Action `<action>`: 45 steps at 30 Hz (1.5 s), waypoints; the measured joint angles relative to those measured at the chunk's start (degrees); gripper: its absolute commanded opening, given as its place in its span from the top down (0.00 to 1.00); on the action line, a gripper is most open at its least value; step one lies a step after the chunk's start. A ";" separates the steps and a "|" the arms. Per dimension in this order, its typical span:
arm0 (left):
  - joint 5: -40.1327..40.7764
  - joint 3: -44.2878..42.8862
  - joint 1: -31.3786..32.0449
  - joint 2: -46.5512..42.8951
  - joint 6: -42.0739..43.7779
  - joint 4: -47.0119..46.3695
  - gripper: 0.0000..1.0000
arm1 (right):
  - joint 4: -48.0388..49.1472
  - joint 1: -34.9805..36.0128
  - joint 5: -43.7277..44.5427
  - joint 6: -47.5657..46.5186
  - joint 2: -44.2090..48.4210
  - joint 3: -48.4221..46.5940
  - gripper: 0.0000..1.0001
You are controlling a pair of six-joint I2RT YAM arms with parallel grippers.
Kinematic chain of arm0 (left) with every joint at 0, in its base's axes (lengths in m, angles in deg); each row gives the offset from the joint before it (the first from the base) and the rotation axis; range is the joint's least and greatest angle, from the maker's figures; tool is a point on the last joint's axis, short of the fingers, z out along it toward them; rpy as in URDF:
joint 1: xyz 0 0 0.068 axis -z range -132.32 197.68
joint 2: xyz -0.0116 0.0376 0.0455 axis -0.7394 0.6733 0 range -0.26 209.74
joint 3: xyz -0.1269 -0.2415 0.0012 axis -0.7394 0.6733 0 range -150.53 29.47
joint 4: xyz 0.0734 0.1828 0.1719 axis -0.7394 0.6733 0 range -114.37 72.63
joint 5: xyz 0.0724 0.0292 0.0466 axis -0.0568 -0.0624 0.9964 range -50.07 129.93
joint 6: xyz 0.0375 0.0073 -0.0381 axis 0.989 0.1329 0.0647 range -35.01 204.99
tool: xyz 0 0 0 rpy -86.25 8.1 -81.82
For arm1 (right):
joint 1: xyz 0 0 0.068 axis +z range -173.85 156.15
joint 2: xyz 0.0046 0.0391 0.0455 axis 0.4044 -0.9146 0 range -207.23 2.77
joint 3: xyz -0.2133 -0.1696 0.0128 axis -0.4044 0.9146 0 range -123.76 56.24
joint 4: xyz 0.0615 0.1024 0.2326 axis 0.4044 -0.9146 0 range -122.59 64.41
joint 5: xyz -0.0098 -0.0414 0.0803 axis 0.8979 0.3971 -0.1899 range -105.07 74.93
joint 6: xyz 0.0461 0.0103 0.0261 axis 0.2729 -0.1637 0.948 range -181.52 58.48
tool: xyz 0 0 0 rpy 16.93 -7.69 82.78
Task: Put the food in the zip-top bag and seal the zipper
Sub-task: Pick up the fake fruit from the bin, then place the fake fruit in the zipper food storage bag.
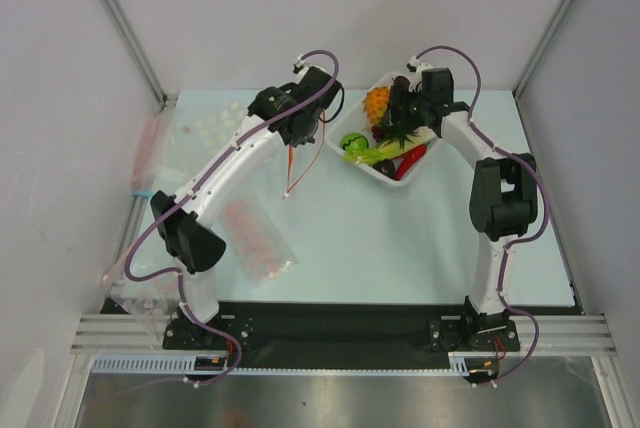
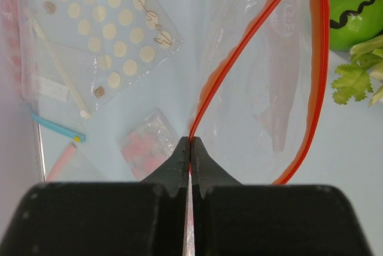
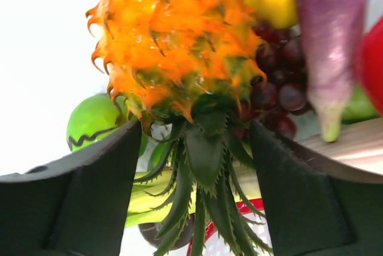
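Observation:
My left gripper (image 2: 190, 140) is shut on the zipper (image 2: 251, 34), the orange-red strip of the clear zip-top bag (image 2: 269, 100), whose mouth hangs open in a loop. In the top view it (image 1: 298, 138) holds the bag above the table, the strip (image 1: 291, 173) dangling. My right gripper (image 3: 194, 142) is open, its jaws either side of the orange pineapple's (image 3: 179, 46) green crown (image 3: 206, 172). It (image 1: 398, 118) hovers in the white tray (image 1: 385, 178) beside the pineapple (image 1: 377, 103). The round green fruit (image 3: 93, 121) lies to the left, as also shown in the top view (image 1: 352, 141). The round red fruit is not clearly seen.
The tray also holds dark grapes (image 3: 278, 88), a purple eggplant (image 3: 332, 40), celery (image 2: 359, 76) and a red chili (image 1: 410, 160). A white-dotted sheet (image 2: 108, 29) and a packet of pink-red dots (image 1: 258, 240) lie on the left. Walls close in both sides.

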 measured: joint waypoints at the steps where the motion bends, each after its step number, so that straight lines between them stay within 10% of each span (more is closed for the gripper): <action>1: -0.11 0.00 0.07 0.04 0.04 -0.09 1.00 | -0.57 0.00 -0.81 -0.07 0.00 0.02 0.31; 5: -0.81 0.00 0.22 0.17 0.11 -0.28 1.00 | -0.26 0.00 -3.69 -0.02 0.70 2.23 0.34; 11: -1.11 0.00 0.55 0.22 0.55 -0.26 1.00 | -0.46 0.31 -6.91 0.02 2.19 6.10 0.11; 29: -0.24 -1.33 1.62 0.85 1.07 1.18 1.00 | -2.03 0.55 -8.20 0.17 8.79 8.59 1.00; 45: -0.13 -3.67 3.41 2.89 0.66 1.97 1.00 | -4.90 0.52 -18.69 2.62 33.66 20.76 1.00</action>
